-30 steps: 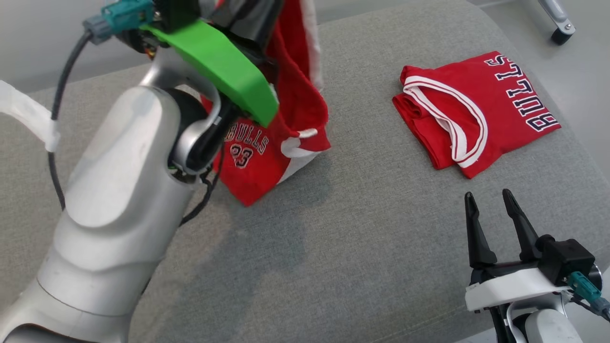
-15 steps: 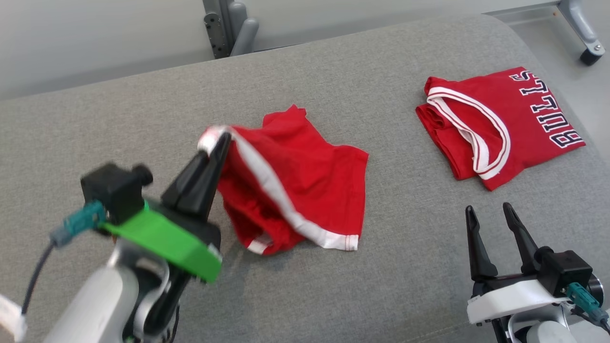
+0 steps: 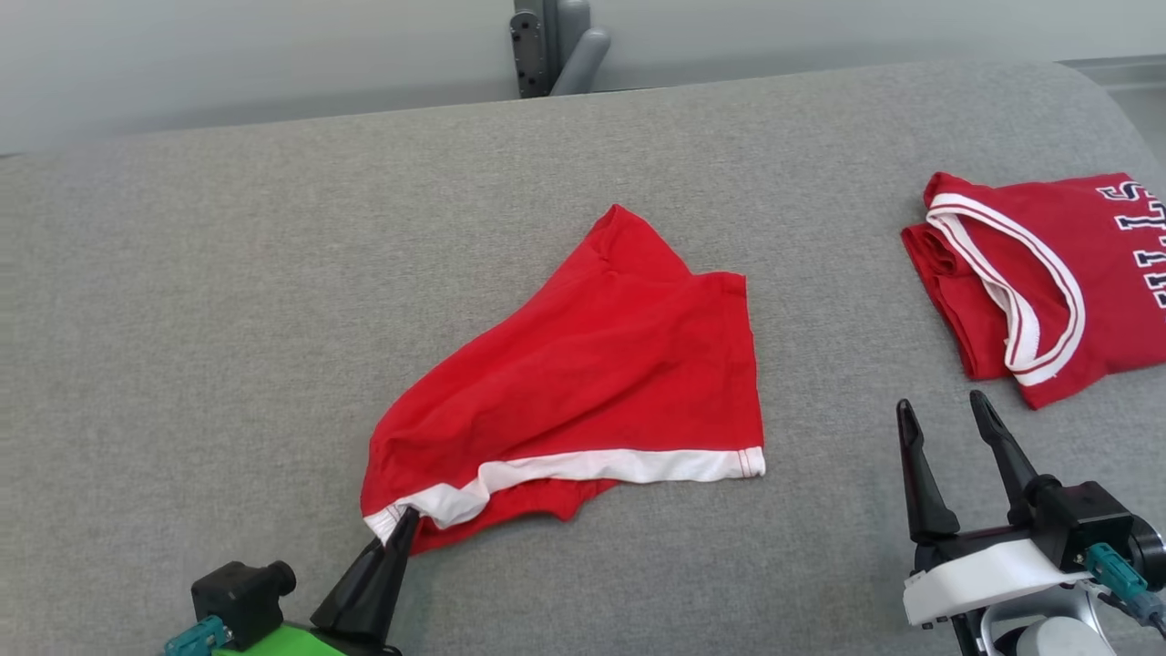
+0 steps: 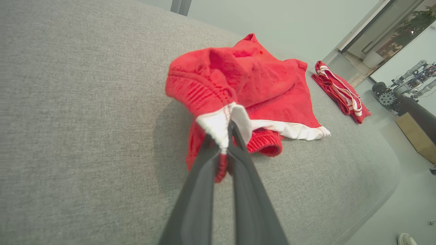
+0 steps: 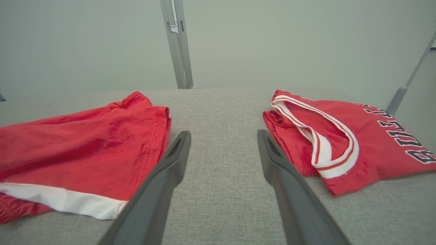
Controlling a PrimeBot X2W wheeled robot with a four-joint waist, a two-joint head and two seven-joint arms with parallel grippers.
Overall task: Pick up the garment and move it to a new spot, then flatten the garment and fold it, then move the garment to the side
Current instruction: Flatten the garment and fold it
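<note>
The garment (image 3: 601,374) is a pair of red shorts with a white hem band. It lies loosely spread on the grey cushion (image 3: 273,273), with creases and one edge tucked under. My left gripper (image 3: 405,521) is at the lower left, shut on the garment's white-banded near corner. The left wrist view shows that corner of the garment (image 4: 259,78) pinched between the tips of the left gripper (image 4: 230,131) and lifted slightly. My right gripper (image 3: 940,402) stands open at the lower right, to the right of the garment (image 5: 78,143). The right gripper (image 5: 223,134) has bare cushion between its fingers.
A folded red jersey (image 3: 1038,273) with white trim and dark lettering lies at the right end of the cushion, and its fold (image 5: 340,143) sits just right of my right fingers. A grey metal post (image 3: 547,46) rises behind the cushion. The cushion's right edge drops to the floor.
The head camera has shifted. My left gripper came down from high up and drew back toward me, so the garment went from hanging to lying stretched on the cushion. The right gripper shifted a little to the left.
</note>
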